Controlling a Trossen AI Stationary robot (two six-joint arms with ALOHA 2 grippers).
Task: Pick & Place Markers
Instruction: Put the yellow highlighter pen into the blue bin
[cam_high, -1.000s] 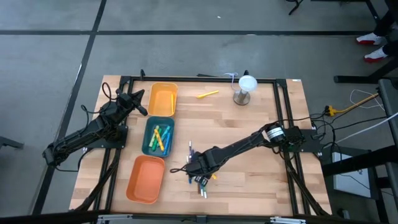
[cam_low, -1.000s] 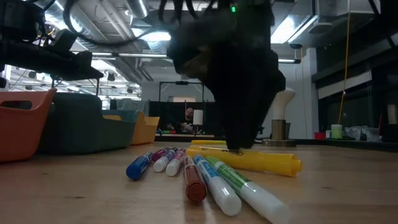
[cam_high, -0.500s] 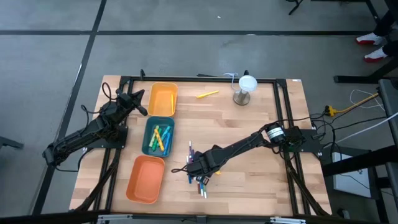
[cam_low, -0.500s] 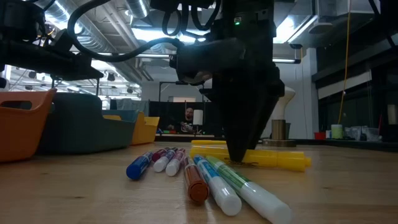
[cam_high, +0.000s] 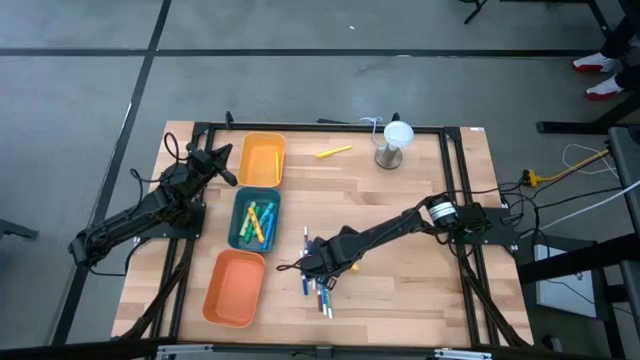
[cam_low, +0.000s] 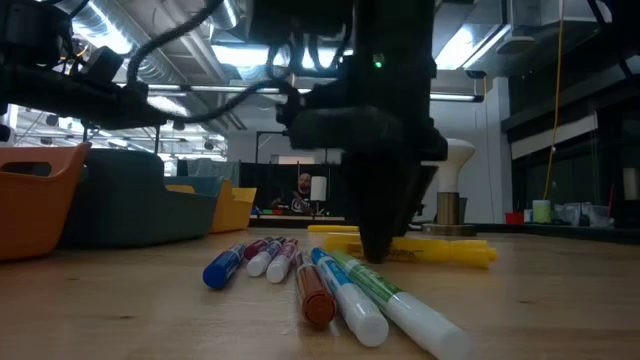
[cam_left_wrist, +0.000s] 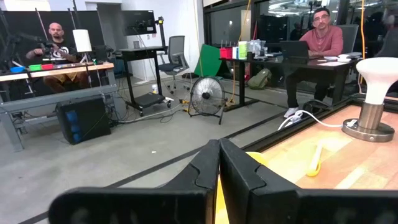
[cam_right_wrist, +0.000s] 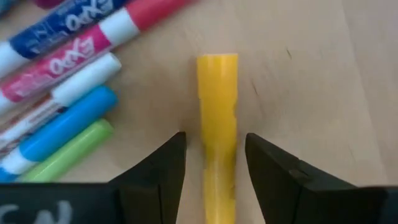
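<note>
Two pincer fingers (cam_right_wrist: 158, 171) spread astride yellow marker (cam_right_wrist: 217, 130), its near end cut off, contact unclear

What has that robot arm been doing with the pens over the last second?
The right gripper has come down over the yellow marker, fingers open on either side of it, not yet closed. The marker rolled slightly farther from the other markers. The left gripper stayed shut by the yellow tray; the teal tray is unchanged.
</note>
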